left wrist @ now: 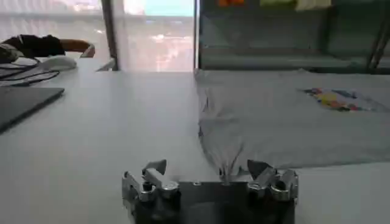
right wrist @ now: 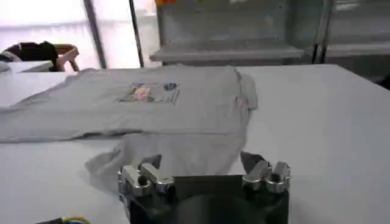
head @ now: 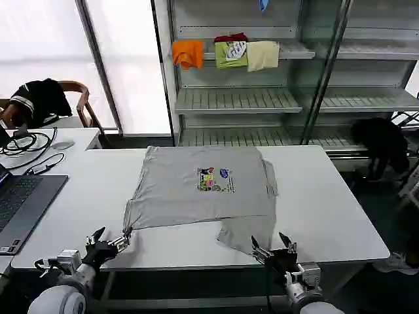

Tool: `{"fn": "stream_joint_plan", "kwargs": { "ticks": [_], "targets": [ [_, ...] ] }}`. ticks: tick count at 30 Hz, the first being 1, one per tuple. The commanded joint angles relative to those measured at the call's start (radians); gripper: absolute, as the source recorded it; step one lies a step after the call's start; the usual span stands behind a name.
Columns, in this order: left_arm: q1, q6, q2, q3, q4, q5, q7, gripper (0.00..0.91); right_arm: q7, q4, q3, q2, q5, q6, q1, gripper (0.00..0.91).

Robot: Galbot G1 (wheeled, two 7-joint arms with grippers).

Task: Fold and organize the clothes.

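Grey shirt beyond left gripper

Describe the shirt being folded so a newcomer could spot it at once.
On the white table before the shelving lies a light grey shirt, spread flat near the left claw and right claw. Its small multicolour chest print distinguishes it from the bright folded garments shelved behind.
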Motion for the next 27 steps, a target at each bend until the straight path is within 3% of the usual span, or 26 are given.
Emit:
{"fn": "stream_joint_plan", "kwargs": {
  "ticks": [1,2,5,10,13,27],
  "targets": [
    [-0.014,-0.024,0.007,0.023,0.050,0.014,0.003,0.524,-0.004,-0.042,-0.021,0.019,-0.052,0.000,0.007,0.000],
    [-0.013,-0.029,0.006,0.025,0.051,0.015,0.003,0.443,-0.004,-0.043,-0.023,0.019,-0.053,0.000,0.007,0.000],
    [-0.014,-0.034,0.006,0.033,0.050,0.019,0.007,0.363,-0.005,-0.046,-0.030,0.020,-0.062,-0.001,0.007,0.000],
    [-0.014,-0.045,0.006,0.043,0.058,0.025,0.015,0.081,-0.011,-0.048,-0.030,0.021,-0.071,-0.001,0.004,0.000],
    [-0.011,-0.057,0.007,0.046,0.058,0.024,0.024,0.000,-0.017,-0.043,-0.026,0.022,-0.066,-0.001,0.000,0.000],
    [0.001,-0.111,0.007,0.059,0.051,0.023,0.060,0.000,-0.012,-0.009,-0.007,0.022,-0.007,0.057,-0.021,0.000]
  ]
}}
